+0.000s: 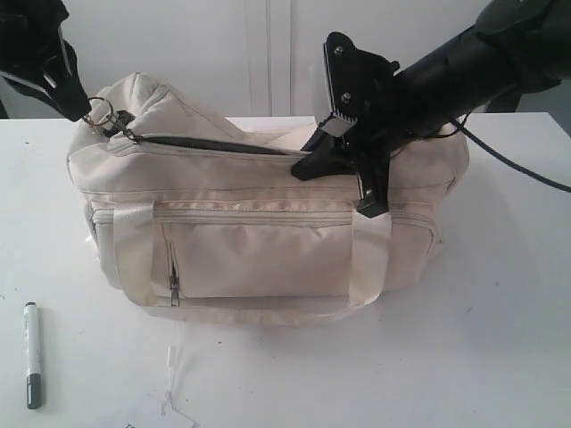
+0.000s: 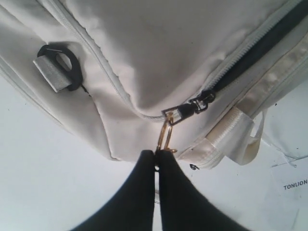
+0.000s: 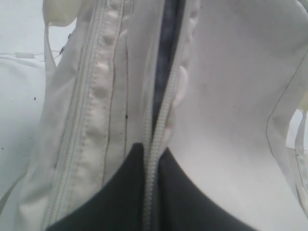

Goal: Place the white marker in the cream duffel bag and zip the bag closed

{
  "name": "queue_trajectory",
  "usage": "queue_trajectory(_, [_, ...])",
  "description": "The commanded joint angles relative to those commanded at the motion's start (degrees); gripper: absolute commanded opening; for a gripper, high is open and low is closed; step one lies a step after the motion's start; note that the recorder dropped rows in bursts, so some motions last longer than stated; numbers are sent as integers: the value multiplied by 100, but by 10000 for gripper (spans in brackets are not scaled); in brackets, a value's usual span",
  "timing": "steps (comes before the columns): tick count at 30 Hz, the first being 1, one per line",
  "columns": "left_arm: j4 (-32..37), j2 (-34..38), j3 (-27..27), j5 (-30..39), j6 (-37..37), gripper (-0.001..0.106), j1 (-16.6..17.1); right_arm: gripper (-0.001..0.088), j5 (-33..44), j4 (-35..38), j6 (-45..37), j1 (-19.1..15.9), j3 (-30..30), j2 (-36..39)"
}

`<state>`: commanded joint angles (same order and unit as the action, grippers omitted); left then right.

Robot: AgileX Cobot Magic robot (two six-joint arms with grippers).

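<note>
The cream duffel bag [image 1: 259, 259] stands in the middle of the white table, its top zip [image 1: 214, 144] gaping open in a dark slit. My left gripper [image 1: 85, 109] is at the bag's left end, shut on the gold ring [image 2: 166, 136] that hangs from the zip slider [image 2: 192, 107]; its tips [image 2: 157, 153] meet on the ring. My right gripper [image 1: 303, 169] is on top of the bag right of centre, starting to open on the edge of the zip [image 3: 161, 115], which runs between its tips [image 3: 151, 147]. The white marker [image 1: 33, 354] lies on the table at the front left, apart from the bag.
A black end clip [image 2: 57, 67] with a grey strap tab sits on the bag's left end. A printed paper tag [image 2: 291, 183] and a thin thread [image 1: 169, 392] lie on the table by the bag. The right arm's cable [image 1: 517, 165] trails off to the right.
</note>
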<state>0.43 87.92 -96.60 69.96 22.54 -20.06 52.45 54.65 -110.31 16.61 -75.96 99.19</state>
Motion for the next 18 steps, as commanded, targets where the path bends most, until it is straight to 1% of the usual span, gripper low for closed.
queue_trajectory(2, [-43,0,0,0,-77,0,0,403,0,107,11,0,0,-38])
queue_trajectory(4, [-43,0,0,0,-143,0,0,542,11,349,197,0,0,-118])
queue_trajectory(5, [-43,0,0,0,-157,0,0,595,39,585,313,0,0,-173])
queue_trajectory(7, [-43,0,0,0,-157,0,0,631,107,1221,417,0,0,-280])
queue_trajectory(9, [-99,10,0,0,-155,0,0,630,135,1992,543,0,0,-381])
queue_trajectory(10, [-129,10,0,0,-155,0,0,630,117,2545,858,29,0,-422])
queue_trajectory(11, [-170,10,0,0,-155,0,0,624,-1,2839,1258,72,0,-422])
queue_trajectory(12, [-189,10,0,0,-155,0,0,606,-117,2950,1723,138,-56,-422])
queue_trajectory(13, [-191,10,0,0,-155,0,0,585,-130,2771,2186,218,-153,-360])
queue_trajectory(14, [-191,10,0,0,-155,0,0,570,-52,2413,2531,294,-287,-290])
queue_trajectory(17, [-191,10,0,0,-155,0,0,554,14,1006,3742,651,-755,-106])
queue_trajectory(18, [-189,10,0,0,-133,0,0,554,13,424,4180,771,-942,-41])
